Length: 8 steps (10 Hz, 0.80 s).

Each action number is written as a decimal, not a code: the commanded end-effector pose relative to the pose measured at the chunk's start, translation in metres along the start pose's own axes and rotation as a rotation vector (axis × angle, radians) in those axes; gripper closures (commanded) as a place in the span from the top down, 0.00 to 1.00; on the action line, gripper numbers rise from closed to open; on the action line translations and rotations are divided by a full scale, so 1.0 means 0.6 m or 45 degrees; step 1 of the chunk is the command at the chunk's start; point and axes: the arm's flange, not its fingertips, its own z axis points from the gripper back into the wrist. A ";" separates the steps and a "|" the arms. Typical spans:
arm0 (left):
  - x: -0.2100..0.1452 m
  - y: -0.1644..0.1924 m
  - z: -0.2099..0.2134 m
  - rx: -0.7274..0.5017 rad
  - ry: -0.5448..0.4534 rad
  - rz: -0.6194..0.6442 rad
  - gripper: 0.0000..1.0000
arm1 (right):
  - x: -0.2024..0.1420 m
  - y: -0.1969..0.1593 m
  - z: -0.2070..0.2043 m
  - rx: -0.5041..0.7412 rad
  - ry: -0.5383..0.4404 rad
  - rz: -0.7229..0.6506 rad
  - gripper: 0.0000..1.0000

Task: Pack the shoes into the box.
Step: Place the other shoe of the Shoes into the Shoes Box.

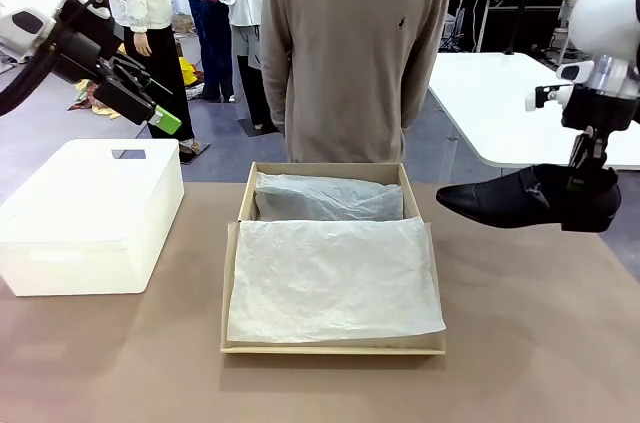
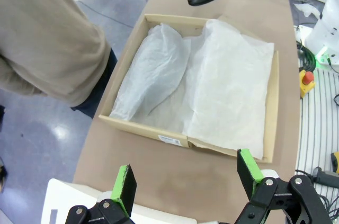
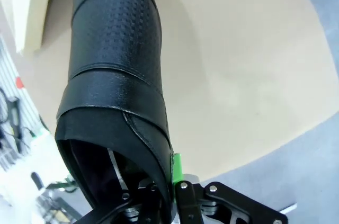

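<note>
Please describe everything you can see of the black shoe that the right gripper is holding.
The shoe is glossy black and looks like leather, with a pointed toe, a low heel and a band across the top. The right wrist view shows fine perforations on its upper. The right gripper is shut on the heel rim, with one finger inside the opening. The shoe lies about level to the right of the box, toe towards it, and seems lifted off the table. Nothing else touches it.

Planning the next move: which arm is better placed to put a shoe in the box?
Right: the right gripper holds the black dress shoe beside the open shoebox. The left gripper hangs open, empty, over the white bin.
</note>
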 end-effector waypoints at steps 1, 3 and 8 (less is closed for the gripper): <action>-0.001 0.001 0.002 -0.012 -0.020 -0.015 1.00 | 0.019 0.010 0.031 -0.012 -0.004 -0.172 0.00; -0.001 0.001 0.002 -0.012 -0.020 -0.015 1.00 | 0.030 0.030 0.043 -0.029 -0.012 -0.189 0.00; -0.001 0.001 0.002 -0.012 -0.020 -0.015 1.00 | 0.016 0.017 0.034 -0.021 -0.009 -0.167 0.00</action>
